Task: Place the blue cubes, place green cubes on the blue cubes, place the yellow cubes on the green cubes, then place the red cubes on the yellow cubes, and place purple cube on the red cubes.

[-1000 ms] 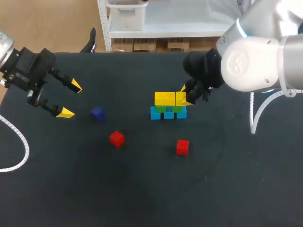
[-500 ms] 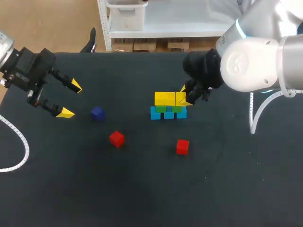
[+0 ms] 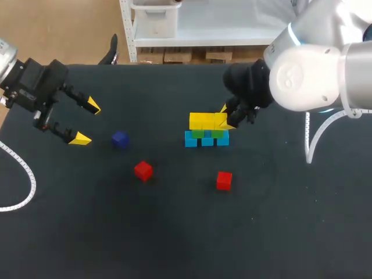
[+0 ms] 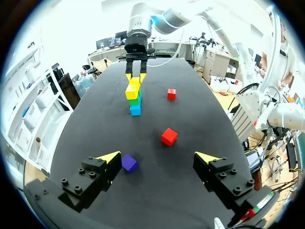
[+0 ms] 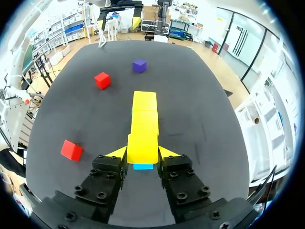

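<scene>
**Yellow layer on, red and purple left to go**

Blue cubes [image 3: 207,140] sit in a row near mid-surface [image 3: 174,232]. Green cubes [image 3: 198,134] are on top of them, mostly hidden, count unclear. Yellow cubes [image 3: 202,121] cap the green in a row of three. So three layers look built.

Right gripper [image 5: 143,153] is at the right end of the wall, fingers narrow and clamped on the end yellow cube [image 3: 221,120] from both sides. That cube looks seated but not yet let go; judged as the last moment of the yellow step.

Left to do: both red cubes, one [image 3: 143,170] left-front of the wall and one [image 3: 224,180] in front of it, both loose and well apart. The purple cube [image 3: 120,139] lies loose to the wall's left, near the left gripper [image 3: 86,122], which hangs wide open with nothing in it.

The wall's long axis runs side to side in the head view. From the right wrist it runs straight ahead of the fingers, so the right gripper meets it end-on. Cube faces look square with the row.
</scene>
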Controlling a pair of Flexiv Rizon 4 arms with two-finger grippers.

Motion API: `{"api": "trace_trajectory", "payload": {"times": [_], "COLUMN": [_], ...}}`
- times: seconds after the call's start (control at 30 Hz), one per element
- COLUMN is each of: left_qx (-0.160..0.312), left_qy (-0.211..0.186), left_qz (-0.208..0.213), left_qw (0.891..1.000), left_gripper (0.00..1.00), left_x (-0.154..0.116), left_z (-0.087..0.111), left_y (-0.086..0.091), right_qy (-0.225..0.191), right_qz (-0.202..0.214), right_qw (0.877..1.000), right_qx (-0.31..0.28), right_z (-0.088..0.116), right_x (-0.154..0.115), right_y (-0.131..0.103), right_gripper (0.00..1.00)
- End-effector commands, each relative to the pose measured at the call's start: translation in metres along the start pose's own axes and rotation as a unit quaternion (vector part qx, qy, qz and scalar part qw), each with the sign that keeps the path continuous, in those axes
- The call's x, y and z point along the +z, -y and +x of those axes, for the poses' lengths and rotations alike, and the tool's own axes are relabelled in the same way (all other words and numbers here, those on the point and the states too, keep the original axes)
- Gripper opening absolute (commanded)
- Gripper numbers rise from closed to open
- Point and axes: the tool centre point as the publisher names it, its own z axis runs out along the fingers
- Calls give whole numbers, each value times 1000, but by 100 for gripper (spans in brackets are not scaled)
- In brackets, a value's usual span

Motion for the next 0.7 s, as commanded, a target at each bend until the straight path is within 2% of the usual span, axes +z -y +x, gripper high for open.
{"api": "trace_trajectory", "payload": {"times": [0.03,0.07,0.1,0.17,0.23,0.7], "left_qx": [2,2,2,2,2,2], "left_qy": [1,1,1,1,1,1], "left_qz": [0,0,0,0,0,0], "left_qw": [1000,1000,1000,1000,1000,1000], "left_gripper": [100,100,100,100,100,100], "left_x": [0,0,0,0,0,0], "left_z": [1,1,1,1,1,1], "left_y": [0,0,0,0,0,0], "right_qy": [2,2,2,2,1,-2], "right_qz": [-3,-3,-3,-3,-4,2], "right_qw": [1000,1000,1000,1000,1000,1000], "right_qx": [-1,-1,-1,-1,0,9], "right_z": [0,0,0,1,1,10], "right_x": [0,0,0,0,0,-7], "right_y": [1,1,1,1,0,-3], "right_gripper": [10,19,33,47,100,100]}}
